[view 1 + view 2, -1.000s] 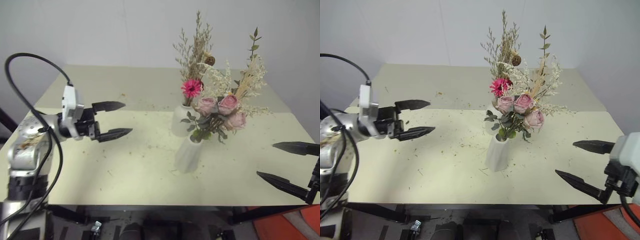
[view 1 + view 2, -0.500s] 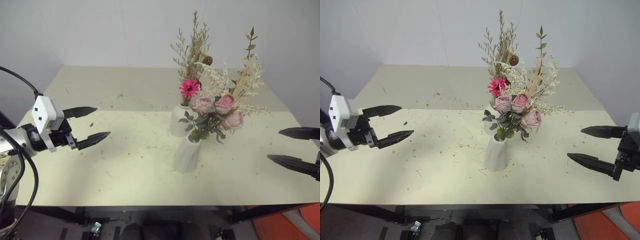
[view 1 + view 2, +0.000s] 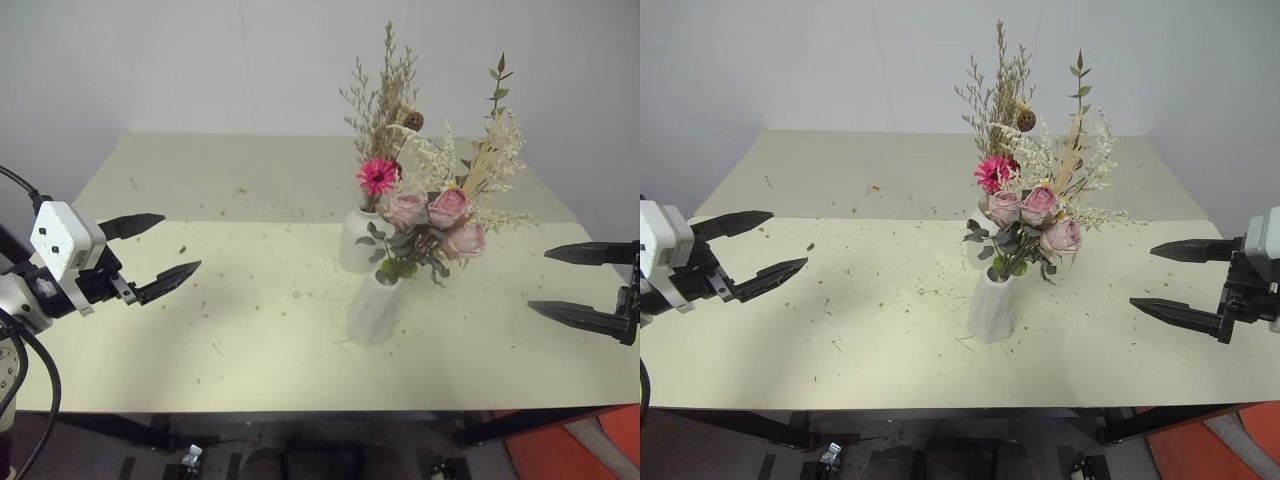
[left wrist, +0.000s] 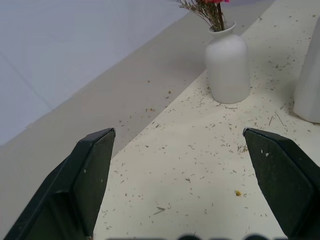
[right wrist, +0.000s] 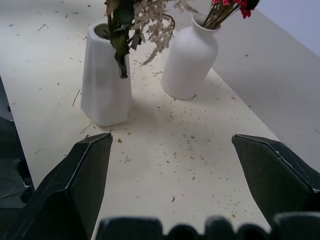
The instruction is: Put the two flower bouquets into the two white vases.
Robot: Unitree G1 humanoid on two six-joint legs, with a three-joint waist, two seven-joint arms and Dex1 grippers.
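Note:
Two white vases stand near the middle of the table. The rounded bottle-shaped vase (image 3: 357,240) holds the slim bouquet with the magenta gerbera (image 3: 378,175) and tall beige sprigs. In front of it the tapered vase (image 3: 375,308) holds the fuller bouquet of pale pink roses (image 3: 436,215), green leaves and cream sprigs. My left gripper (image 3: 153,252) hangs open over the table's left side, far from the vases, nothing between its fingers. My right gripper (image 3: 578,282) is open and empty at the table's right edge. Both vases also appear in the right wrist view: tapered vase (image 5: 104,82), rounded vase (image 5: 190,57).
The pale yellow-green table (image 3: 250,330) is strewn with small dried flower bits. A grey wall rises behind its far edge. An orange object (image 3: 590,450) sits on the floor at the lower right, beyond the table's front edge.
My left gripper has drawn back to the left, away from the vases. My right gripper has shifted toward the table's far side. Vases and bouquets have stayed put.

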